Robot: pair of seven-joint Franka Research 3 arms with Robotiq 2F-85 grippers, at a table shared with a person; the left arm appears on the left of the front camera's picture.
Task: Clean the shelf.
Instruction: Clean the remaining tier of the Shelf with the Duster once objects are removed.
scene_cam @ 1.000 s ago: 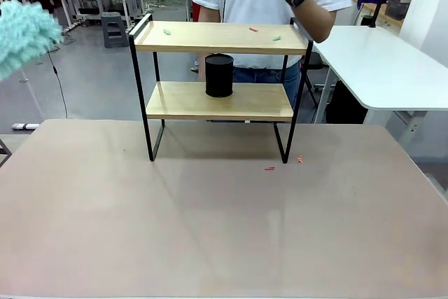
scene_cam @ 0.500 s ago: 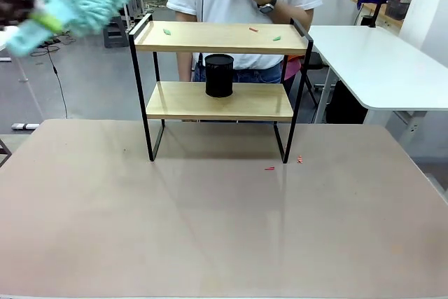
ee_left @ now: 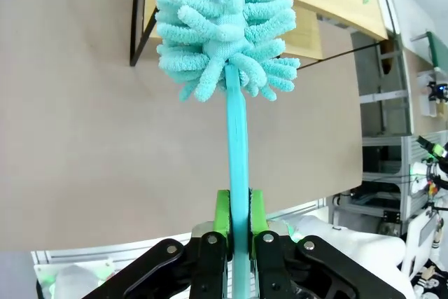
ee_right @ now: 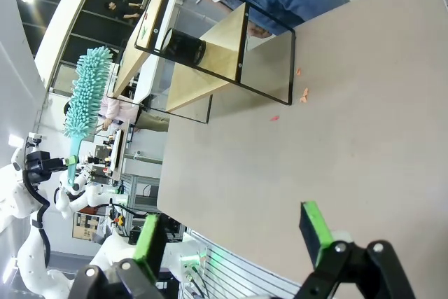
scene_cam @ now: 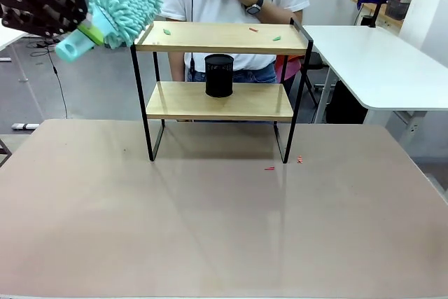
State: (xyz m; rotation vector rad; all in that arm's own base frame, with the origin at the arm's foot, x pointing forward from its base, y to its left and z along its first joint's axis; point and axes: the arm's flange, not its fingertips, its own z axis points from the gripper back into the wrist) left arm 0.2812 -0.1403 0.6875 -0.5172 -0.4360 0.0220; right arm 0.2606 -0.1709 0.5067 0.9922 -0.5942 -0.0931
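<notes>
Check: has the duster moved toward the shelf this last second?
Yes. The duster has swung right, from the picture's left edge to the shelf's top-left corner.

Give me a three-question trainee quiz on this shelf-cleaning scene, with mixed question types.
1. True or false: the left gripper is shut on the handle of the fluffy turquoise duster.
2. On the two-tier wooden shelf with black metal frame, the black cylindrical cup stands on: A the top board, B the lower board, C neither.
3. Fill in: the right gripper has its jaws ____.
Key: 1 true; 2 B; 3 open.
</notes>
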